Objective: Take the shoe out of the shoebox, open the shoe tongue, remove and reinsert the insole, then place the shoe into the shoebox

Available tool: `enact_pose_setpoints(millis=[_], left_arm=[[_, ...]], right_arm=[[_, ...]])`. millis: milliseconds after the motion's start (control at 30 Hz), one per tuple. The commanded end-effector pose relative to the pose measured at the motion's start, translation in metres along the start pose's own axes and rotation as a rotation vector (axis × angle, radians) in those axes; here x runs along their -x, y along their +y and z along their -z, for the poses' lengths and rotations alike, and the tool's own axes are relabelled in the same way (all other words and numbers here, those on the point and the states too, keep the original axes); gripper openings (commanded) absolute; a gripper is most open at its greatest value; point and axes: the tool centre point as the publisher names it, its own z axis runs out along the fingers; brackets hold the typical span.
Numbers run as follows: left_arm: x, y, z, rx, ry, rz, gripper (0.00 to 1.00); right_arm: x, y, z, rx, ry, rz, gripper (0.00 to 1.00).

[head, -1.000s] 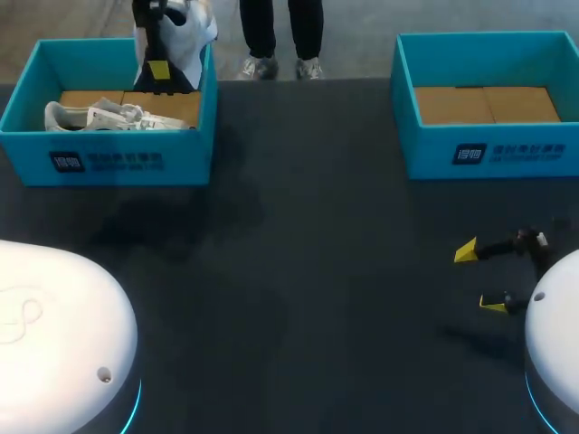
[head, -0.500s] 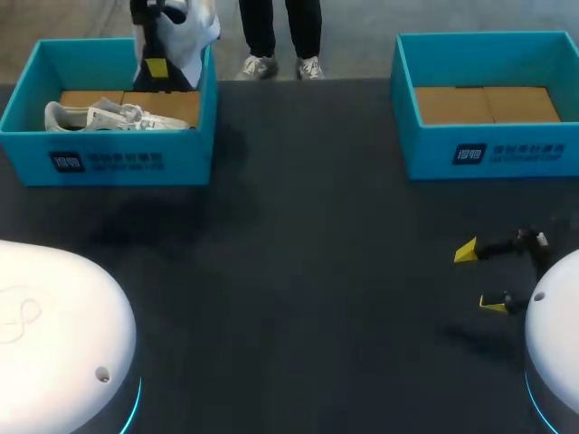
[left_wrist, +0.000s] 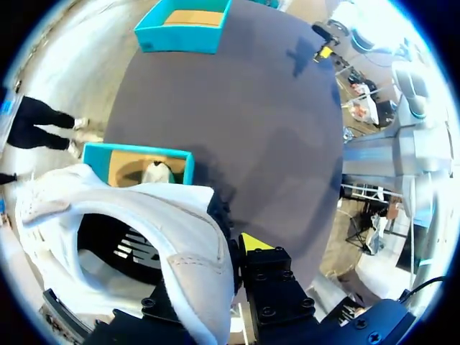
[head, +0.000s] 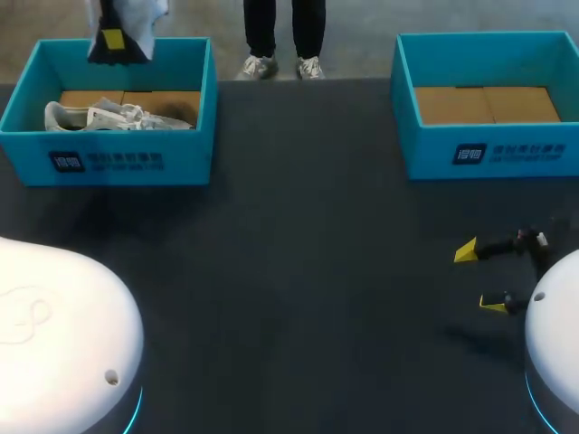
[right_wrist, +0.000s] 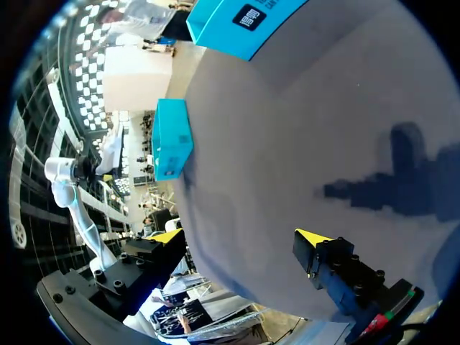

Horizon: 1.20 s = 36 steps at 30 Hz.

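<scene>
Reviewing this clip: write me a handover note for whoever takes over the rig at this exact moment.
Left hand: shut on the white shoe, held up above the far rim of the left shoebox.
Right hand: open, holding nothing, over the table on the robot's right side.
A second shoe lies in the left shoebox; the right shoebox holds no shoe.
Done: the shoe is out of the box.
Left: set it down, open the tongue, pull and refit the insole, put the shoe into a shoebox.
</scene>
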Motion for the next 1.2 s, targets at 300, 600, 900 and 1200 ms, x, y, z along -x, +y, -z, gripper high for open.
enact_pose_setpoints(millis=[300,600,900,1200], left_arm=[[0.056,0.042,0.012,-0.017,0.026,0.011,0.0],[0.095,0.064,-0.002,0.019,0.012,0.029,0.0],[0.133,0.079,-0.022,0.01,0.019,0.023,0.0],[0.16,0.092,-0.039,-0.003,0.022,0.004,0.0]], right_arm=[[0.0,-0.002,0.001,0.004,0.0,0.001,1.0],[0.0,-0.002,0.001,0.004,0.0,0.001,1.0],[0.0,-0.002,0.001,0.004,0.0,0.001,1.0],[0.0,-0.002,0.001,0.004,0.0,0.001,1.0]])
